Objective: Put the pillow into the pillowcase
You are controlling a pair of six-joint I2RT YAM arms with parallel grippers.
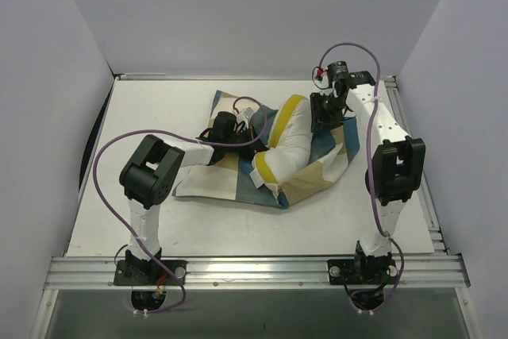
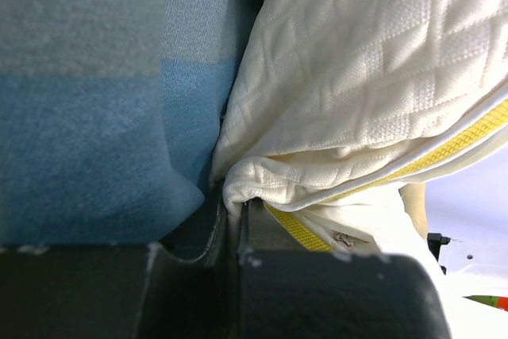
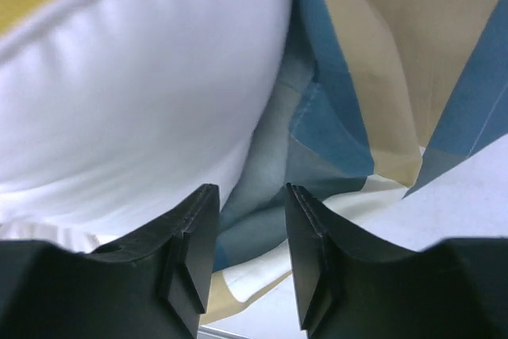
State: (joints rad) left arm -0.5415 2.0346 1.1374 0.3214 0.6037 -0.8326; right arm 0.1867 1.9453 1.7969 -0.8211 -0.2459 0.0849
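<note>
One grip only: left claw (image 2: 232, 224) pinches pillow's quilted cover (image 2: 373, 61); right claw (image 3: 250, 220) gapes open.

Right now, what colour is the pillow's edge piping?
Yellow piping on the cream quilted pillow; left wrist view shows it best.

The pillow (image 1: 295, 136) lies bent in the middle of the white table (image 1: 159, 228), cream with a broad yellow band curving over its top and another at its near end. Under and around it spreads the pillowcase (image 1: 214, 184), its blue, tan and white blocks showing on both sides. The left gripper (image 1: 252, 126) reaches in from the left and meets the pillow's quilted cover; its fingers are buried, so I can't say how they stand. The right gripper (image 1: 324, 126) points down at the pillow's far right edge. Purple cables (image 1: 103, 164) loop off both arms.
</note>
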